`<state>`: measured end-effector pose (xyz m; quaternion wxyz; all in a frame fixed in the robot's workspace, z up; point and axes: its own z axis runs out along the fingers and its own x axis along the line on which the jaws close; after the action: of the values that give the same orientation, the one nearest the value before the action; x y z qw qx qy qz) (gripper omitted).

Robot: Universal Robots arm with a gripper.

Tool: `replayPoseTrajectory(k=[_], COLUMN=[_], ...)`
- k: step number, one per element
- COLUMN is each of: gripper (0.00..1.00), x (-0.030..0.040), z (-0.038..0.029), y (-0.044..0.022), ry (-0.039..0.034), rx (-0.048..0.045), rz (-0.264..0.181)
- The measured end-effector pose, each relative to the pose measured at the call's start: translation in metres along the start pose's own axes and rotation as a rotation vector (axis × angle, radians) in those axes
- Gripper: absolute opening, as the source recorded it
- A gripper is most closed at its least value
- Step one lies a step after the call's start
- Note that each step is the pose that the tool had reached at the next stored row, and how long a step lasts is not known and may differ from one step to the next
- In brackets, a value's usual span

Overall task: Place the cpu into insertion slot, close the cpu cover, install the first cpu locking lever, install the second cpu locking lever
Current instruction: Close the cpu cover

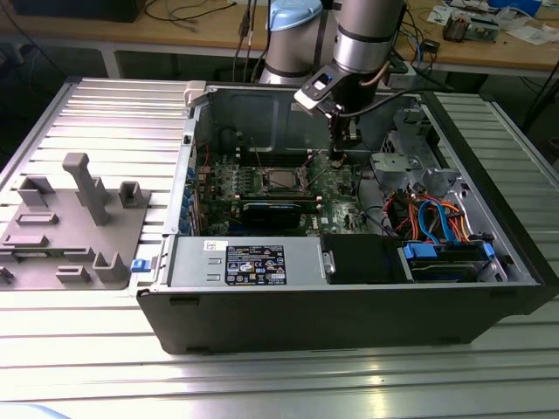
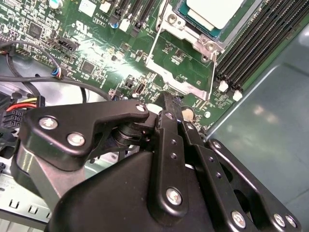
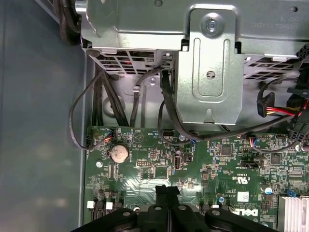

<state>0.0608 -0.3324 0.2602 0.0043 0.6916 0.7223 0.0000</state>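
The cpu (image 2: 212,10) lies flat in the insertion slot (image 2: 172,20), silvery top up; in the exterior view it reads as a pale square (image 1: 281,181) in the middle of the green board (image 2: 96,53); placement is judged complete.

The cpu cover (image 2: 186,83) is swung open off the slot; bare board shows through its window, and its free edge is turned toward the pincer; the step in hand is judged to be closing the cover. Thin metal rods run along the frame's sides; whether they are the locking levers cannot be told.

The pincer (image 2: 168,102) is pressed together, finger against finger, with nothing between; its tip stands just beside the cover's free edge; contact cannot be confirmed. In the first wrist view the pincer (image 3: 167,189) hangs over the board, near a coin cell (image 3: 119,153). In the exterior view the pincer (image 1: 337,157) is inside the computer case (image 1: 262,323), just to the exterior view's right of the slot.

Closing is judged to call for a push on the free edge, swinging the plate over onto the chip; the tip must stay clear of the memory slots (image 2: 251,43).

The case rests on the surface (image 1: 105,113); a grey fixture (image 1: 74,218) lies close beside it, at the exterior view's left.
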Motion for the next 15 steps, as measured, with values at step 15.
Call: replayPoseTrajectory(k=[15], gripper=[0.11], x=[0.0003], z=[0.0035], y=[-0.0048], ry=[0.0000], rx=[0.0000], rz=[0.002])
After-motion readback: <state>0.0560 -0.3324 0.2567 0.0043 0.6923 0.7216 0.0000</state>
